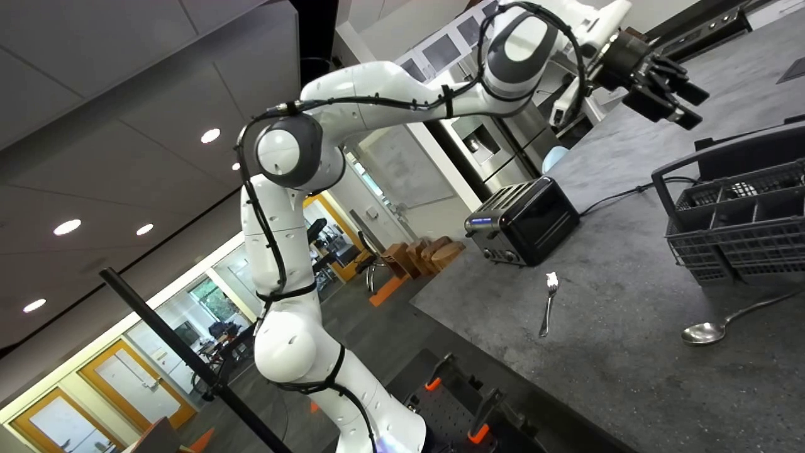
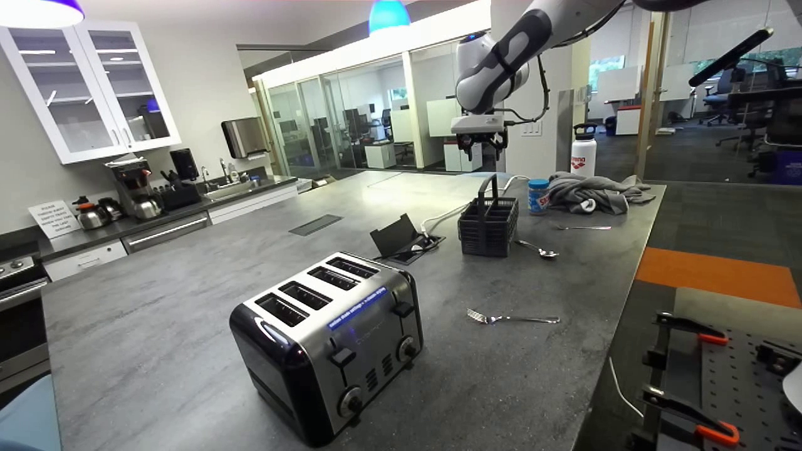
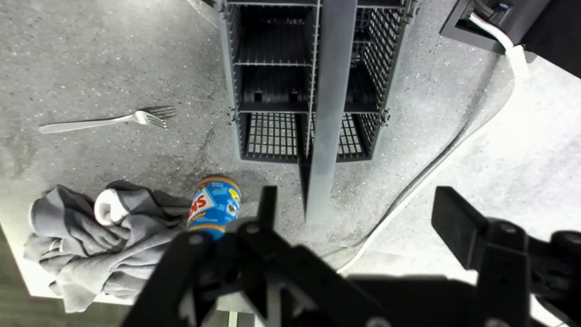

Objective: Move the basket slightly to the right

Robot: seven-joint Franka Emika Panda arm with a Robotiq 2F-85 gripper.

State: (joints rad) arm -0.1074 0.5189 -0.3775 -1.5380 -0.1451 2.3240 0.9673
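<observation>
- Your gripper (image 2: 482,152) hangs above the counter (image 2: 250,247), its jaws wide apart and holding nothing.
- The basket (image 2: 487,230) stands upright on the counter, between the spoon (image 2: 544,252) and the power outlet (image 2: 396,235).
- It looks like thin, stiff plastic; expect it to be light, to slide readily and to tip if you push high.
- Your best hold is the handle (image 3: 333,91), the bar over the top: close square across its narrow width.
- Avoid squeezing the grid sides (image 1: 767,248); they could bend.
</observation>
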